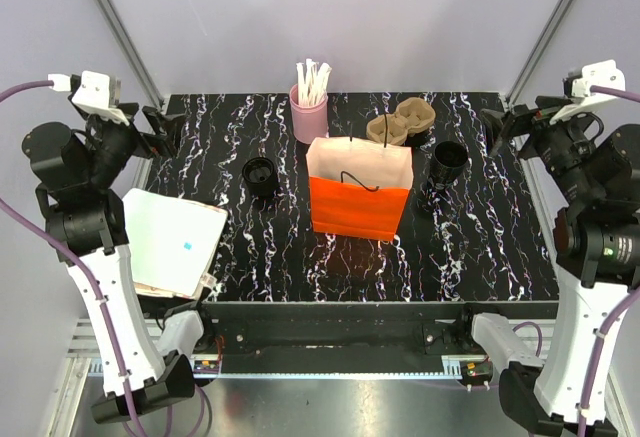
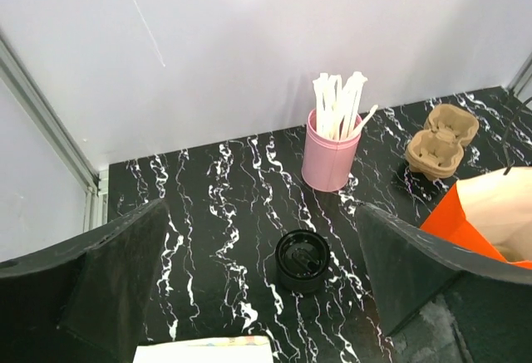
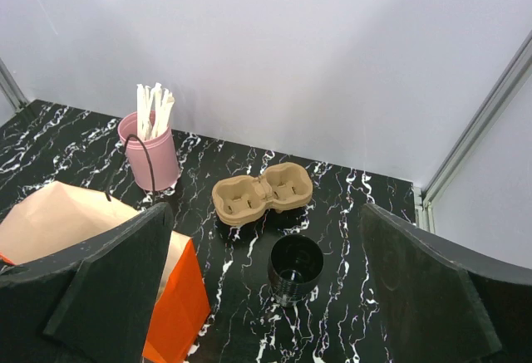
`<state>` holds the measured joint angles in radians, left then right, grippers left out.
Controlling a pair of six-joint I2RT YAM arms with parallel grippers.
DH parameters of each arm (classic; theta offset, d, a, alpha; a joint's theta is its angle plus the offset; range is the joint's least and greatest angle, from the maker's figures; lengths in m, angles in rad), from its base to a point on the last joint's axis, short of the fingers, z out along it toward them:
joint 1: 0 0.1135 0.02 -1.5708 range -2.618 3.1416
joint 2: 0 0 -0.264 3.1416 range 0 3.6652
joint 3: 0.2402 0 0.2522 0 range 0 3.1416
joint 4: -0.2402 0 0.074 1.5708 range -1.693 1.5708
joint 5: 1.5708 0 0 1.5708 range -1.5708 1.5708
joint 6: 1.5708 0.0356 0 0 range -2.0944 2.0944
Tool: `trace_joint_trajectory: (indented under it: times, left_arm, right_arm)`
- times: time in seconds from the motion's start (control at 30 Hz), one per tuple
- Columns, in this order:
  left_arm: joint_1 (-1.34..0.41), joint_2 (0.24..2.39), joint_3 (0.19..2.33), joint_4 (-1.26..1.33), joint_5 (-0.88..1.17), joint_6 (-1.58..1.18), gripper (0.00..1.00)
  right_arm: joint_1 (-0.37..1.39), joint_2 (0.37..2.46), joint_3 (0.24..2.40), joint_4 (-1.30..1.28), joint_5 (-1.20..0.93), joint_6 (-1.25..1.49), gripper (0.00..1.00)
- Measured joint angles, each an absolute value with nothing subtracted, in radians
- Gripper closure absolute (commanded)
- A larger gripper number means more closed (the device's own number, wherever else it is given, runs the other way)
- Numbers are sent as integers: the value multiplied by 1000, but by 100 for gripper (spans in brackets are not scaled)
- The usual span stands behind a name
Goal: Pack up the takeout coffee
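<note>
Black-lidded and squat, the takeout coffee (image 1: 261, 175) stands upright on the table just left of the orange paper bag (image 1: 358, 202), apart from it and not yet packed. The bag stands with its mouth open upward, its dark cord handles (image 1: 365, 182) drooping across the opening.

The left gripper (image 1: 165, 129) hangs further left of the bag and back, jaws spread wide and empty. The right gripper (image 1: 498, 125), on the bag's far right, is equally wide and empty. The step in hand looks like the reach for the cup, and the left arm is the nearer one. It would do well to straddle the cup wall below the lid, squeeze gently so thin plastic does not buckle, keep it level, rise above the bag's rim, then lower between the handles without snagging them or tipping the bag.

Right of the bag sits a taller stack of black cups (image 1: 447, 162). Behind the bag are a pulp cup carrier (image 1: 400, 122) and a pink holder of white stirrers (image 1: 308, 107). A pile of flat white paper (image 1: 170, 242) lies at the bag's near left.

The tabletop (image 1: 500, 247) is glossy black with white veining, enclosed by pale walls (image 1: 350, 17) and slanted metal frame posts (image 1: 120, 27).
</note>
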<state>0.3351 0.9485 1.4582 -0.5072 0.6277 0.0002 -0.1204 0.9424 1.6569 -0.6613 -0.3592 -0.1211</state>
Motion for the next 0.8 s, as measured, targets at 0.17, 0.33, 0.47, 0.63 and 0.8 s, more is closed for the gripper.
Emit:
trace_joint_trajectory:
  times: [0.17, 0.33, 0.47, 0.63, 0.8]
  left_arm:
    - [335, 909, 1438, -522, 598, -17, 1]
    - [337, 886, 1404, -524, 560, -36, 1]
    - [346, 882, 1398, -523, 557, -54, 1]
    - [358, 871, 1396, -522, 562, -66, 1]
    - [373, 865, 1390, -521, 577, -80, 1]
  right_arm:
    - [-120, 915, 1658, -678, -359, -113, 0]
    - [-120, 904, 1658, -680, -360, -97, 0]
    - [-120, 899, 1658, -681, -361, -82, 0]
    - [-120, 889, 1658, -685, -363, -72, 0]
    - [-120, 883, 1647, -685, -380, -69, 0]
